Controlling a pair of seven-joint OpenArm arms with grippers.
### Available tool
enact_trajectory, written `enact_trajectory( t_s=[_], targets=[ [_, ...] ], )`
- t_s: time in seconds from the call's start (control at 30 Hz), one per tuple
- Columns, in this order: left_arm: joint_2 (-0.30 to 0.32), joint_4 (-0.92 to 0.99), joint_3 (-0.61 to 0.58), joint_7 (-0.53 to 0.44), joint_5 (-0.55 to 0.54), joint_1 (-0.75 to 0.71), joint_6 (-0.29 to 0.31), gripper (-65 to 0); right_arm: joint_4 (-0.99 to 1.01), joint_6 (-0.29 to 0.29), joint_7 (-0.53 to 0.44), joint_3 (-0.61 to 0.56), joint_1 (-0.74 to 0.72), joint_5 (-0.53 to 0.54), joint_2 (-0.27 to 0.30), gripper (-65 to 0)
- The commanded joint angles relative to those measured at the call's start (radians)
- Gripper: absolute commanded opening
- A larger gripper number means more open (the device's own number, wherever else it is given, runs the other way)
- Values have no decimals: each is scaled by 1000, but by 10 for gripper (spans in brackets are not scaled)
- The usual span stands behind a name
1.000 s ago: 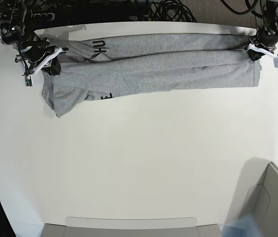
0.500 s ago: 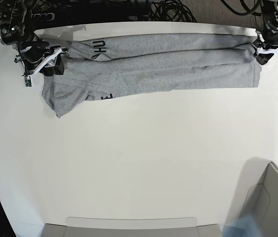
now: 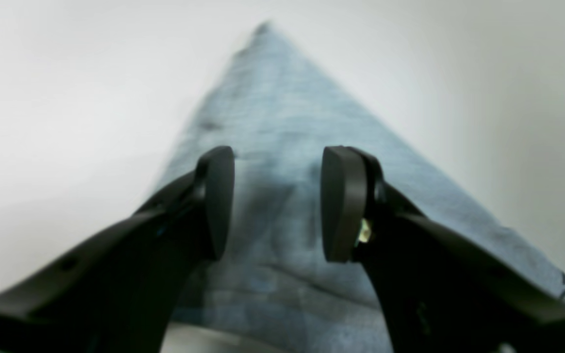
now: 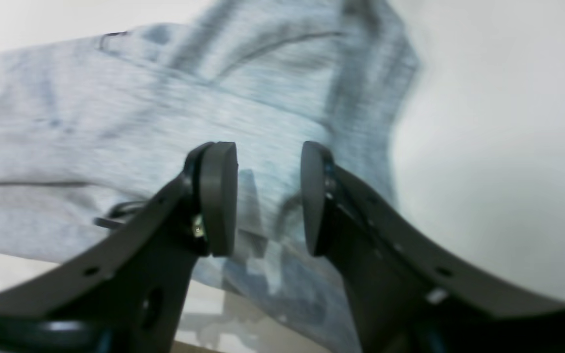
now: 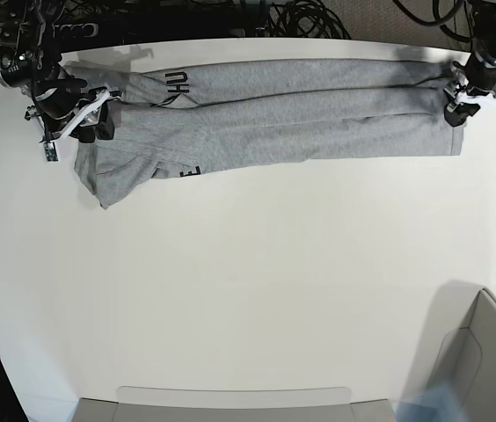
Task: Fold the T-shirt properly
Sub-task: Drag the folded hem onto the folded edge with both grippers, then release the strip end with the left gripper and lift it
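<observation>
The heather-grey T-shirt (image 5: 274, 119) lies along the far side of the white table (image 5: 248, 272) as a long folded strip. Black lettering (image 5: 178, 85) shows near its left end, where a sleeve hangs toward the front. My right gripper (image 5: 98, 119) hovers at that left end. In the right wrist view it (image 4: 269, 198) is open, with the T-shirt (image 4: 115, 113) lying below the pads. My left gripper (image 5: 457, 105) is at the strip's right end. It (image 3: 277, 203) is open above the T-shirt (image 3: 282, 108), nothing between its pads.
A grey bin (image 5: 485, 360) stands at the near right corner. A flat grey tray edge (image 5: 230, 403) runs along the near side. Black cables (image 5: 301, 18) lie beyond the table's far edge.
Both grippers went from shut to open and let go of the shirt's ends. The shirt has stayed flat in place. The left gripper shifted slightly at the right end.
</observation>
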State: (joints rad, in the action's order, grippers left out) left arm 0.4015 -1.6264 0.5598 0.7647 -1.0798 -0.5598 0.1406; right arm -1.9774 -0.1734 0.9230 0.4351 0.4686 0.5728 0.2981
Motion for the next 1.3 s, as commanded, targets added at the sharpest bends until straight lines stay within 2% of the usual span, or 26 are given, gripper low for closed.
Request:
enact_trajectory(
  t_s=[0.0, 0.17, 0.3, 0.4, 0.53, 0.73, 0.8, 0.93, 1.07, 1.13, 1.27],
  targets=[
    [20, -5, 24, -14, -10, -4, 21, -375, -15, -5, -17, 8, 0, 3, 14, -428],
    [81, -1, 22, -15, -1, -12, 20, -376, -15, -5, -17, 3, -3, 3, 14, -428],
    [84, 2, 6, -14, 63, -7, 31, -374, -13, -5, -17, 3, -5, 3, 14, -429],
    [104, 10, -60, -15, 88, -7, 78, -375, -13, -5, -17, 1, -12, 3, 13, -429],
    [107, 64, -88, -67, 114, -7, 83, -376, -13, -5, -17, 1, -12, 3, 14, -429],
    [133, 134, -106, -75, 118, -4, 87, -376, -13, -5, -17, 3, -6, 2, 14, -429],
    [158, 133, -157, -80, 118, -4, 113, -376, -13, -5, -17, 3, -6, 2, 14, -429],
    [162, 136, -180, -80, 118, -4, 136, -377, -13, -5, -17, 3, -6, 2, 14, -429],
    [161, 133, -189, -66, 114, -6, 222, -377, -13, -5, -17, 8, -6, 2, 14, -429],
    [164, 136, -198, -53, 118, -6, 239, -378, -13, -5, -17, 8, -5, 2, 14, -429],
    [164, 140, -205, -52, 118, -12, 248, -437, -13, -5, -17, 8, -5, 2, 28, -429]
  ],
)
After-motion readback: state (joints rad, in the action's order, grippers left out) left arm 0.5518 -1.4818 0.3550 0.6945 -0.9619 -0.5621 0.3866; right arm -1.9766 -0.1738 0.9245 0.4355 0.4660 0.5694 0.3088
